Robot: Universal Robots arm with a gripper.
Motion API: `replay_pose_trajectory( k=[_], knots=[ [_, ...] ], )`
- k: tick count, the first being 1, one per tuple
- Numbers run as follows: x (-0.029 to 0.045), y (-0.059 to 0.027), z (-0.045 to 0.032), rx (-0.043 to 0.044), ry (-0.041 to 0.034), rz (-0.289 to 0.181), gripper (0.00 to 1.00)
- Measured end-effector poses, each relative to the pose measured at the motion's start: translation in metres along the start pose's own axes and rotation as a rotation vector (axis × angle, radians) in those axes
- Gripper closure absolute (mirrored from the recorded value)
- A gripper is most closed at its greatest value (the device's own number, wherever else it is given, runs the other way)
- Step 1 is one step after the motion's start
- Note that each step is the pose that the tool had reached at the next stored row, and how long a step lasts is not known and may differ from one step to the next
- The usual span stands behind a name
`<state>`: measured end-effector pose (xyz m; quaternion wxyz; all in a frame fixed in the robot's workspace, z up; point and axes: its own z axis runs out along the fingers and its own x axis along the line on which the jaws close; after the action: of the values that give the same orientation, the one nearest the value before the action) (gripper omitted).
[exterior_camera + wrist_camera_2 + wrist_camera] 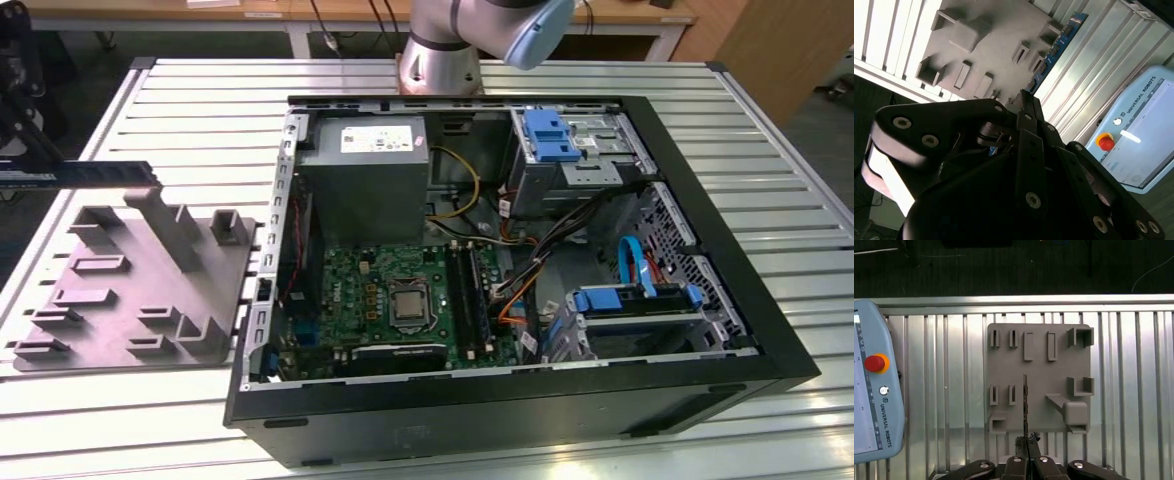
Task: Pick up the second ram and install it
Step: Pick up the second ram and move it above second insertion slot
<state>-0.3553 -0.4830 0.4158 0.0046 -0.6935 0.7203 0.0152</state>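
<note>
Second ram: the second ram (94,174) is held in the air, roughly level, at the exterior view's left. In the first wrist view it is seen edge-on.
Gripper: the gripper (1026,440) is clamped on the strip, with a finger pressed to either face.
Fixture: the grey fixture (134,290) lies just beneath, and the strip appears to be lifted clear of its slots and posts.
Table: the fixture rests on the slatted metal table (747,120).
Case: the open computer case (787,370) stands well apart, towards the exterior view's right.
Slots: the black memory slots (463,285) are seen on the motherboard (380,290). Whether one is already filled cannot be told.
Done: the pick-up is judged complete.
Left: the installation is not yet done, as the strip is nowhere near the slots.
</note>
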Motion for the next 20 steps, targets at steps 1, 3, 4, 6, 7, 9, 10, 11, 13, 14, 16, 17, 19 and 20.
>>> replay_pose_trajectory(
  k=[1, 3, 4, 6, 7, 9, 10, 11, 13, 14, 16, 17, 19, 20],
  knots=[
    [-0.0001, -0.0019, 0.0, 0.0, 0.0, 0.0, 0.88],
    [-0.0002, -0.0058, -0.0001, 0.0, 0.0, 0.0, 0.88],
    [-0.0003, -0.0077, -0.0001, 0.0001, -0.0001, 0.0, 0.88],
    [-0.0004, -0.0117, -0.0001, 0.0001, -0.0001, 0.0, 0.88],
    [-0.0005, -0.0135, -0.0002, 0.0, 0.0, 0.0, 0.88],
    [-0.0006, -0.0173, -0.0002, 0.0, 0.0, 0.0, 0.88],
    [-0.0007, -0.0193, -0.0003, 0.0, 0.0, 0.0, 0.88],
    [-0.0008, -0.0215, -0.0003, 0.0, -0.0001, 0.0, 0.88],
    [-0.001, -0.0256, -0.0003, 0.0, -0.0001, 0.0, 0.88],
    [-0.0011, -0.0276, -0.0004, 0.0, 0.0, 0.0, 0.88],
    [-0.0012, -0.0316, -0.0004, 0.0, 0.0, 0.0, 0.88],
    [-0.0013, -0.0335, -0.0005, 0.0, 0.0, 0.0, 0.88],
    [-0.0014, -0.0377, -0.0005, 0.0, 0.0, 0.0, 0.88],
    [-0.0015, -0.0398, -0.0006, 0.0, 0.0, 0.0, 0.88]
  ],
)
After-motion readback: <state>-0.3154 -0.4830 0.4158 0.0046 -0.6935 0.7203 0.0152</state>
